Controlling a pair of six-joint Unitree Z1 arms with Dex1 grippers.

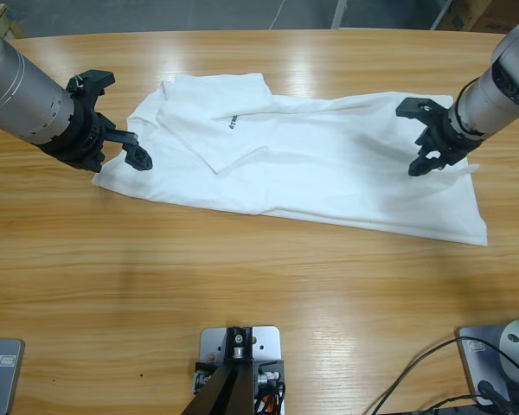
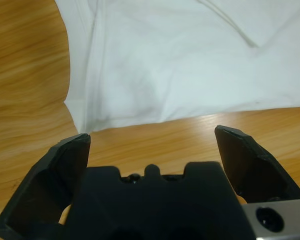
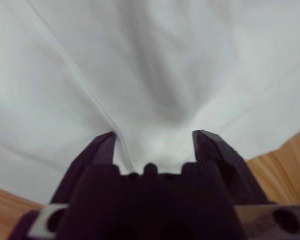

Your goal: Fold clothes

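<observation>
Wooden planks of the long table (image 1: 259, 285) are carrying a white T-shirt (image 1: 329, 173) that is lying crosswise near the far edge, already partly folded, with one flap turned over so that a line of tiny dark print (image 1: 231, 121) is showing on top. At one end the left gripper (image 1: 124, 149) is hovering just beside the shirt's corner; in its wrist view the jaws are standing wide apart with bare wood between them and the cloth's edge (image 2: 140, 120) lying just ahead, so it is gripping nothing. At the opposite end the right gripper (image 1: 432, 147) is pressing down over the fabric, its jaws parted with a puckered ridge of cloth (image 3: 155, 140) rising between them, not yet pinched. Judging by this, both arms are preparing to seize the two ends for another fold. Next, the left gripper is needing to slide forward onto the hem and both are needing to close before lifting together.
</observation>
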